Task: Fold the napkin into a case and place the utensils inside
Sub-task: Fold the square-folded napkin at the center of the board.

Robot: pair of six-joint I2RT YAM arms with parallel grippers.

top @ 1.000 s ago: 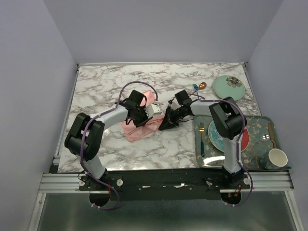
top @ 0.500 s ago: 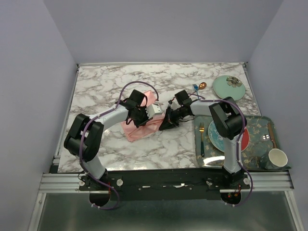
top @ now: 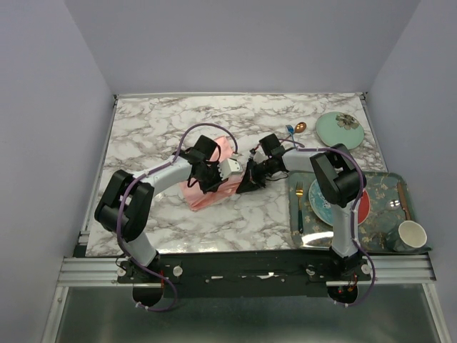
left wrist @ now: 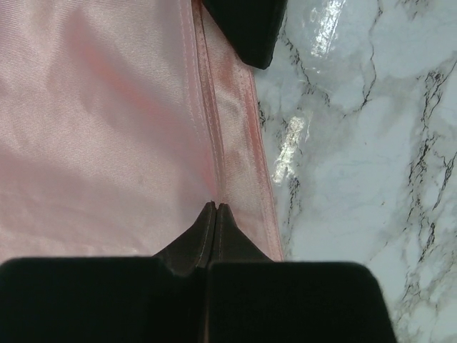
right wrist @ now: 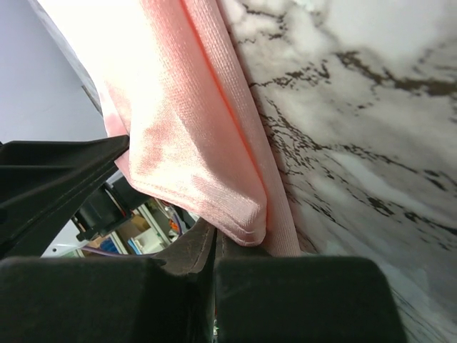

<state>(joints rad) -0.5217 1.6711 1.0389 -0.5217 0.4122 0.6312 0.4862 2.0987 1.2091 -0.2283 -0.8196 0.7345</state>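
Note:
The pink napkin (top: 201, 194) lies partly folded in the middle of the marble table. My left gripper (top: 212, 177) is shut, its tips pinching the napkin's hemmed fold (left wrist: 216, 206). My right gripper (top: 248, 187) is shut at the napkin's right end, where a folded corner of the cloth (right wrist: 235, 214) lies over its tips (right wrist: 214, 230). The right gripper's finger shows at the top of the left wrist view (left wrist: 246, 28). The copper spoon (top: 300, 128) and the small blue fork (top: 289, 131) lie at the back right, apart from both grippers.
A teal patterned tray (top: 378, 177) at the right holds a plate (top: 323, 207), a gold fork with a teal handle (top: 299, 211) and a cup (top: 411, 236). A pale green round dish (top: 340, 128) sits behind the tray. Grey walls surround the table.
My left gripper has moved slightly toward the front of the table. The napkin's right part looks narrower. The right gripper has hardly moved.

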